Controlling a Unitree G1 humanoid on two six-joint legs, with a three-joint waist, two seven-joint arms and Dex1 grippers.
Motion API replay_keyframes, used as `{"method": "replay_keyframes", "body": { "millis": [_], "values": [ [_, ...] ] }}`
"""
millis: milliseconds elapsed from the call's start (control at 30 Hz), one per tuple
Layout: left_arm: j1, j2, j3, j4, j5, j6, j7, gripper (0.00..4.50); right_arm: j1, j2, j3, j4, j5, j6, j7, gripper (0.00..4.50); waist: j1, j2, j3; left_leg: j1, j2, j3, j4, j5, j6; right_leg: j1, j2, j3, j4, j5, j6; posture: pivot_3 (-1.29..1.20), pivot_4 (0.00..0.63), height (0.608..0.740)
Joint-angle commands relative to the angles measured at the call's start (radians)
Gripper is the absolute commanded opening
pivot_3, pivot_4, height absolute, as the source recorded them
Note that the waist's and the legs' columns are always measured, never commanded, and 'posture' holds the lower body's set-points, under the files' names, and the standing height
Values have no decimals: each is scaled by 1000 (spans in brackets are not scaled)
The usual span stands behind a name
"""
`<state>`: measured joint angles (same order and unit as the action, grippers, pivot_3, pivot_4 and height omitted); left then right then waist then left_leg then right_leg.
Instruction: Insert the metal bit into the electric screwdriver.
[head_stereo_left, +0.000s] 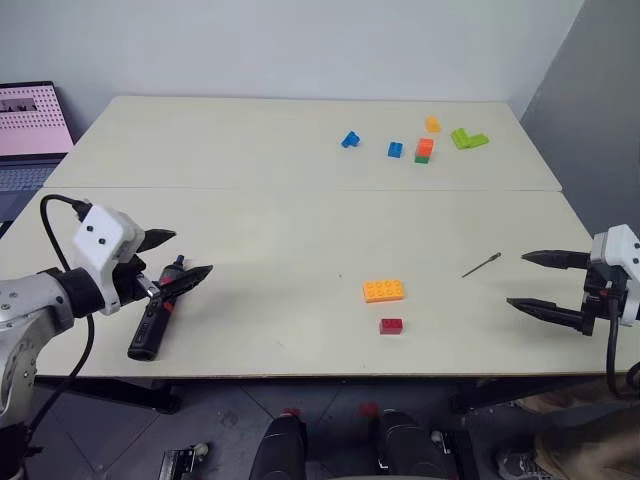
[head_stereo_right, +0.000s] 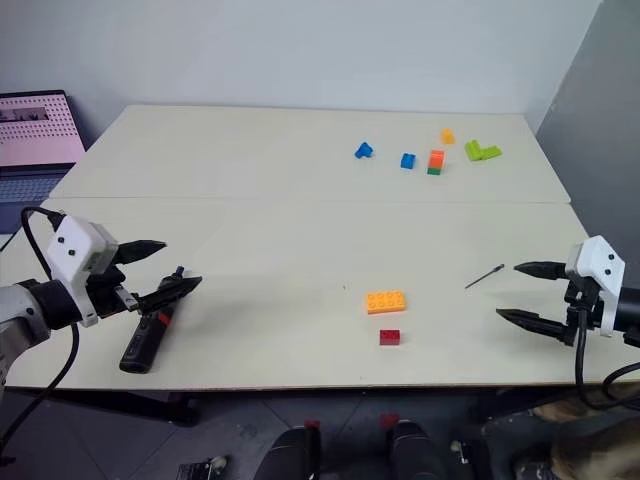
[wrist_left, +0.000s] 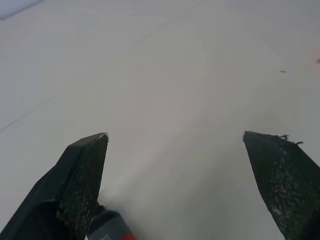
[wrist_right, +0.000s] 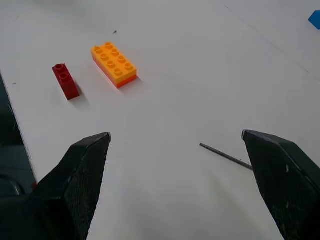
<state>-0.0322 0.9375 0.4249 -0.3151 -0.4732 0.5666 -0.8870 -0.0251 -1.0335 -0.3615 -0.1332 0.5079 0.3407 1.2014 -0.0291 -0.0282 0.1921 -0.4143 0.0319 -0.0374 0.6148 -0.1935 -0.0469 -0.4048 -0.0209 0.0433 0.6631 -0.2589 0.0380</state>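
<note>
At the far left edge a laptop is seen beside the pale table. The left gripper is held over the table's near left part with its two black fingers spread wide apart and nothing between them. The electric screwdriver lies flat on the table just below and behind the nearer finger; its tip end with the red band is seen in the left wrist view close beside the farther finger's base, not clasped.

Toward the middle, an orange brick and a small red brick are laid near each other, well apart from both grippers. A scatter of blue, orange and green bricks is seen on the far part of the table.

The metal bit lies on the table just ahead of the right gripper's farther fingertip; in the right wrist view it is seen between the two fingers' lines, nearer one of them, touching neither. The right gripper is held at the table's right edge with its fingers wide apart and empty.
</note>
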Motion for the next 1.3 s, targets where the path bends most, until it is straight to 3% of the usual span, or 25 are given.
{"method": "replay_keyframes", "body": {
  "millis": [33,300,467,700,1100,1300],
  "values": [
    [-11,15,-20,-44,-5,-24,-23,4499,-35,6,3,-41,19,1,0,4409,0,0,0,0,0,0,0,0,0,0,0,0,0,0,0,0,150,740],
    [-30,16,-163,-185,-57,-11,-112,4499,-152,32,139,-76,7,37,2,4409,-1,0,0,0,0,1,1,0,0,0,0,1,0,1,1,0,150,740],
    [-75,-28,-260,-226,-73,-12,-110,4499,-314,86,359,-25,-119,41,-17,4409,-3,0,0,0,0,1,3,0,0,0,1,1,1,1,1,0,150,740],
    [-60,-56,-360,-239,-29,-79,-136,4499,-563,258,625,234,-318,-74,41,4409,-3,1,1,-2,1,1,9,0,0,0,1,1,2,2,3,0,150,740],
    [-7,-101,-426,-221,34,-185,-128,4499,-717,442,716,577,-435,-235,99,4409,-1,1,1,-3,1,2,11,0,0,1,1,2,2,4,5,0,150,740],
    [-25,-127,-452,-215,44,-194,-123,4500,-705,458,701,583,-437,-273,111,3028,-2,1,1,-2,1,2,11,0,0,0,1,2,3,4,5,0,150,740]
  ]
}}
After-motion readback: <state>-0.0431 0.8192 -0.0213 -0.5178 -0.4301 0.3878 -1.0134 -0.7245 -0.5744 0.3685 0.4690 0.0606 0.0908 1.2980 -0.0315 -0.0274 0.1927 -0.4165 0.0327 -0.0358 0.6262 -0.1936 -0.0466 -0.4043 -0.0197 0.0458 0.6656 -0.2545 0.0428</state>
